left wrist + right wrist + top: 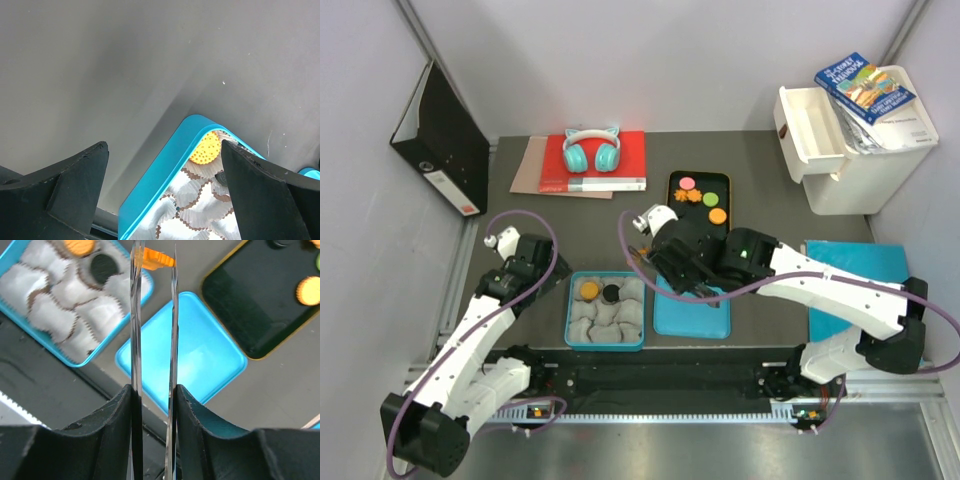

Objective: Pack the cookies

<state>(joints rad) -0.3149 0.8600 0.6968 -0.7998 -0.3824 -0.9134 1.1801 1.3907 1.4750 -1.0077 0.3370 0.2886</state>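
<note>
Left gripper (164, 145), jaws wide apart and empty, hovers at 9 o'clock of the blue box (567, 310), which holds an orange cookie (589, 291) and a black cookie (611, 293). The right wrist view shows the right gripper (155, 252) clamped on an orange piece (159, 260); other cookies (717, 215) lie on the black tray (699, 173) at 1 o'clock.

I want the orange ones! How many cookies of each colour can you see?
Orange cookies: 5, one held by the right gripper
Pink cookies: 1
Green cookies: 1
Black cookies: 1 sure; the dark tray could hide more
Total: 8
</note>
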